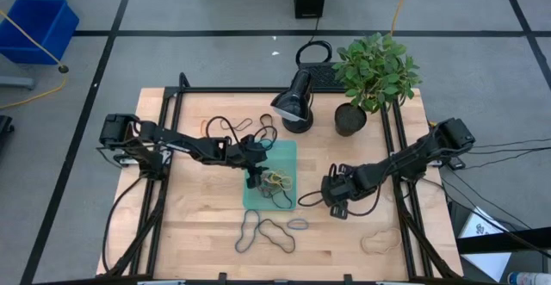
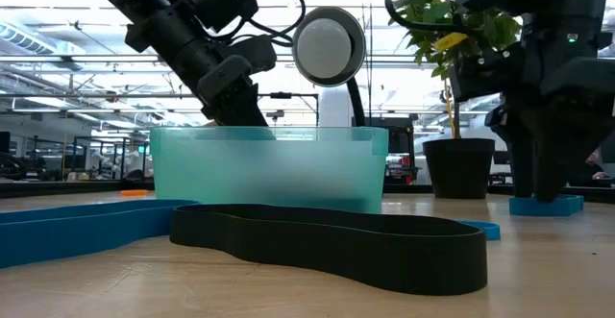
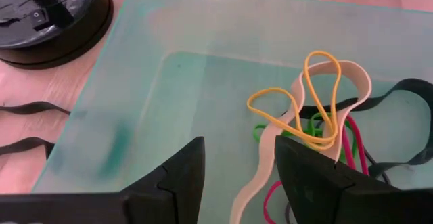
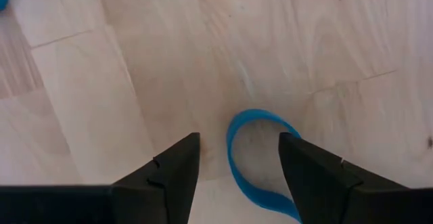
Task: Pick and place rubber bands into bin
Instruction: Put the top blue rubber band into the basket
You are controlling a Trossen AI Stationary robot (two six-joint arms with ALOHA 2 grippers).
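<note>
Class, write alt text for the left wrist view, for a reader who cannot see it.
The open left claw hangs over the teal bin, where yellow, tan, pink, green and black rubber bands lie tangled. A black lamp base stands on the wood just outside.

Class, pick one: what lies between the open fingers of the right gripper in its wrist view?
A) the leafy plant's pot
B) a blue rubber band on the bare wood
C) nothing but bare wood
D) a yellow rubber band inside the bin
B: the right gripper stands open over the table, and a blue rubber band curves on the wood between its fingers.
</note>
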